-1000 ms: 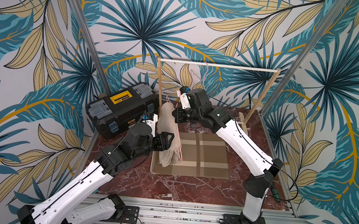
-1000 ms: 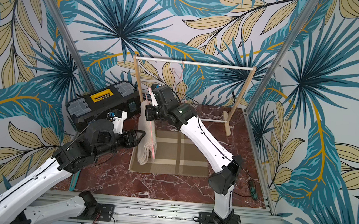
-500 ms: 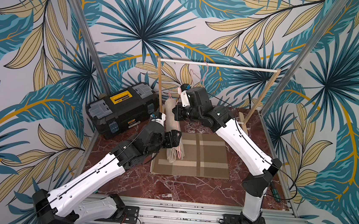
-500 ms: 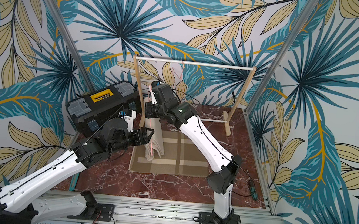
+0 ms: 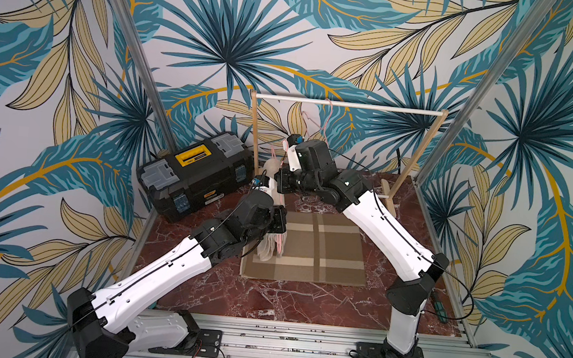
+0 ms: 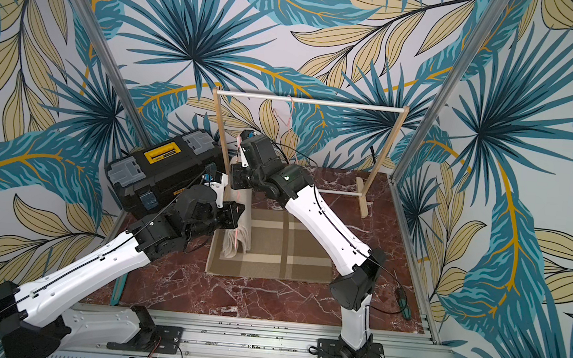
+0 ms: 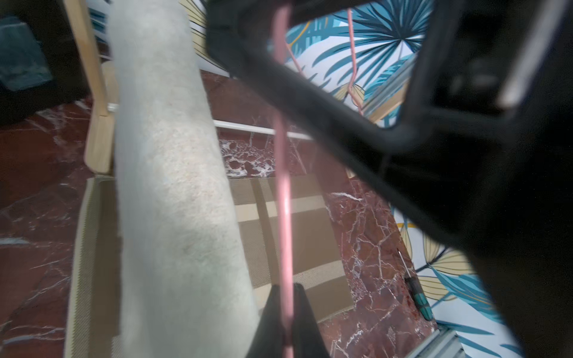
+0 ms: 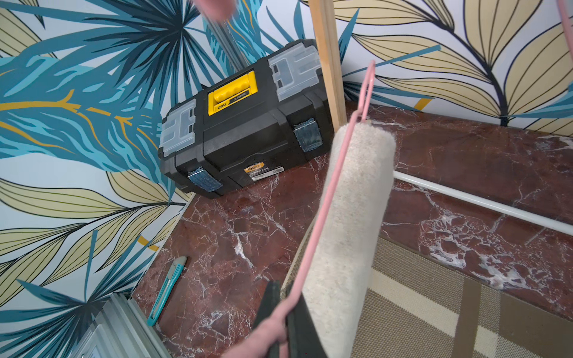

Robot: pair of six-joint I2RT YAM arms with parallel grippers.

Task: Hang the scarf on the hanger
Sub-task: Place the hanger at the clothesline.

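Observation:
A cream fuzzy scarf (image 5: 269, 247) (image 6: 233, 244) (image 8: 350, 217) (image 7: 173, 186) is draped over a pink wire hanger (image 8: 328, 192) (image 7: 283, 186) that is held tilted steeply on end. Its lower end hangs above the plaid mat. In both wrist views the hanger wire runs beside the scarf. My right gripper (image 8: 283, 286) (image 5: 282, 183) is shut on the hanger wire at the upper part. My left gripper (image 7: 286, 288) (image 5: 282, 222) (image 6: 237, 214) is shut on the same wire lower down, next to the scarf.
A wooden rack with a white rail (image 5: 348, 104) stands at the back, and another pink hanger (image 5: 325, 119) hangs on it. A black toolbox (image 5: 197, 175) sits at the back left. The plaid mat (image 5: 321, 250) lies in the middle. A teal box cutter (image 8: 167, 291) and a screwdriver (image 5: 440, 306) lie near the edges.
My left gripper came in from the left, open, and has shut on the hanger wire beside the scarf. My right gripper kept its grip and raised the hanger a little.

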